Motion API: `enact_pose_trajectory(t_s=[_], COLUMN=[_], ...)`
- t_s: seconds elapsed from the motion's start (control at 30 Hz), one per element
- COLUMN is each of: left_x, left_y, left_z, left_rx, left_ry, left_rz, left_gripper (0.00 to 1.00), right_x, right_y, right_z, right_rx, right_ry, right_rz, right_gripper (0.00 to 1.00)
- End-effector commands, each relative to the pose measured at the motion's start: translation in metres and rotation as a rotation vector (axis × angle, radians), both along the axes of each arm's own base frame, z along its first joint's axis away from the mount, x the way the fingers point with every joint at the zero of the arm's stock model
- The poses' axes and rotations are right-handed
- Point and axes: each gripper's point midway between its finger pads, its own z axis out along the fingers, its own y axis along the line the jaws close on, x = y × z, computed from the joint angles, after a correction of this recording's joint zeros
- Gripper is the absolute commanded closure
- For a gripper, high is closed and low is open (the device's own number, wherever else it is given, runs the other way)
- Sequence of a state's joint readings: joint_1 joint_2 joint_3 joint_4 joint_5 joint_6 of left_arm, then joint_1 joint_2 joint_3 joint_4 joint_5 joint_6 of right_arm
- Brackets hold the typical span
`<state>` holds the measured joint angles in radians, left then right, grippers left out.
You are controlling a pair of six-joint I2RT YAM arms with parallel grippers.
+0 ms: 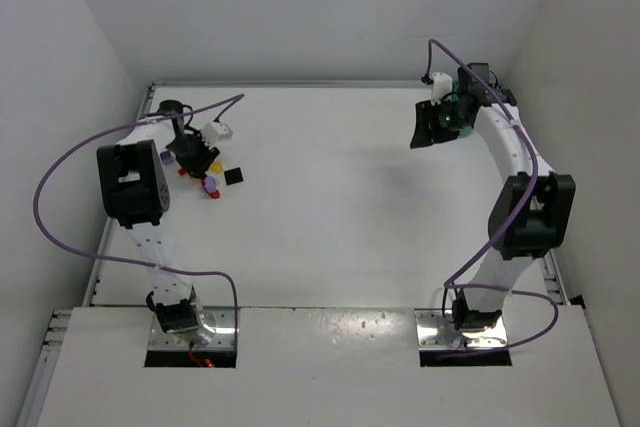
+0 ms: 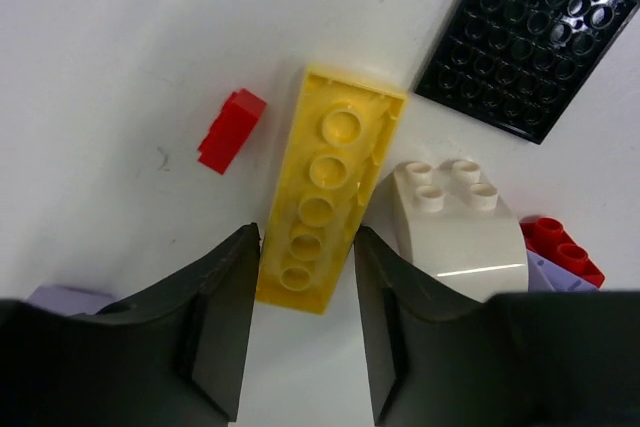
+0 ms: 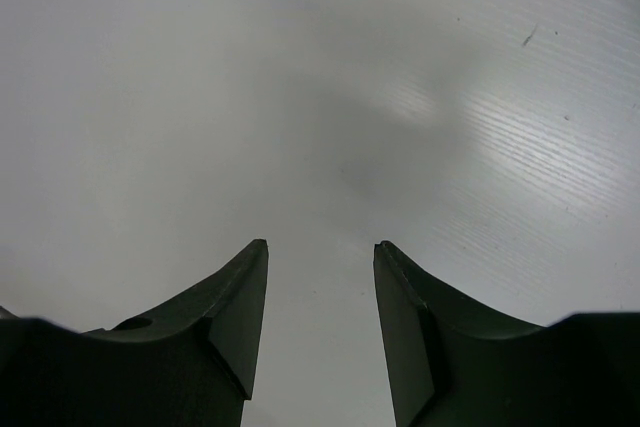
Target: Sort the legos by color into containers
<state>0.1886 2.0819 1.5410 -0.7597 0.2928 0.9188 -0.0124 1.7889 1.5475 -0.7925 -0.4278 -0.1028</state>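
A long yellow lego [image 2: 330,187] lies hollow side up on the white table [image 2: 110,37]. My left gripper [image 2: 307,232] is down over it, and its two fingers are closing on the sides of the brick's near end. Around it lie a small red lego [image 2: 231,130], a whitish rounded lego [image 2: 455,222] and another red lego [image 2: 565,245]. In the top view the left gripper [image 1: 200,162] sits over this small pile [image 1: 211,185] at the far left. My right gripper [image 3: 320,244] hangs open over bare table at the far right [image 1: 425,132]. A teal container is mostly hidden behind it in the top view.
A black studded plate [image 2: 525,42] lies just beyond the yellow brick, also seen in the top view [image 1: 233,176]. Lilac pieces [image 2: 65,299] peek out beside the fingers. White walls close the table on the left, back and right.
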Motion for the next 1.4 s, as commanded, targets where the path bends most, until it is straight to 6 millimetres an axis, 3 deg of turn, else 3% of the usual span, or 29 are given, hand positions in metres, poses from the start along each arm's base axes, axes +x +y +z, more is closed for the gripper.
enact_pose_trajectory(t_s=[0.0,0.17,0.23,0.37,0.4,0.5,0.53,0.63,0.8,0.83,0.87,1.0,1.13,1.37], left_x=[-0.004,-0.025,-0.031,-0.049,-0.044,-0.041,-0.039,-0.039,-0.067,-0.072,-0.085,-0.107,-0.114,-0.125], left_y=[-0.005,-0.001,-0.002,-0.006,-0.013,-0.031,-0.034,-0.069,-0.16,-0.174,-0.201,-0.256,-0.287,-0.32], left_z=[-0.01,-0.025,-0.025,-0.013,0.007,0.043,0.067,0.113,0.153,0.157,0.157,0.166,0.184,0.191], left_rx=[-0.003,0.035,0.035,-0.006,-0.032,-0.122,-0.133,-0.193,-0.309,-0.325,-0.356,-0.424,-0.439,-0.469], left_ry=[0.001,0.042,0.042,0.01,-0.053,-0.147,-0.207,-0.302,-0.333,-0.33,-0.3,-0.28,-0.312,-0.295], left_rz=[-0.04,-0.049,-0.049,-0.04,-0.04,-0.027,-0.023,-0.053,-0.204,-0.223,-0.258,-0.34,-0.393,-0.441], left_gripper=[0.54,0.65,0.73,0.79,0.79,0.81,0.81,0.82,0.82,0.82,0.82,0.82,0.82,0.82], right_x=[-0.004,-0.011,-0.021,-0.039,-0.052,-0.057,-0.058,-0.06,-0.05,-0.049,-0.047,-0.035,-0.041,-0.062], right_y=[0.012,0.024,0.036,0.064,0.073,0.092,0.098,0.11,0.134,0.141,0.15,0.17,0.194,0.22], right_z=[0.007,0.007,0.006,0.016,0.008,0.019,0.025,0.036,0.052,0.054,0.055,0.06,0.062,0.057], right_rx=[0.021,0.071,0.122,0.28,0.326,0.411,0.426,0.462,0.562,0.576,0.601,0.646,0.648,0.643], right_ry=[-0.01,0.012,0.043,0.064,0.102,0.081,0.07,0.084,0.127,0.133,0.143,0.144,0.16,0.184], right_rz=[0.032,0.045,0.056,0.043,0.042,0.021,0.034,0.046,0.075,0.09,0.107,0.149,0.214,0.285], right_gripper=[0.53,0.53,0.53,0.53,0.5,0.43,0.36,0.21,0.19,0.19,0.19,0.22,0.27,0.27])
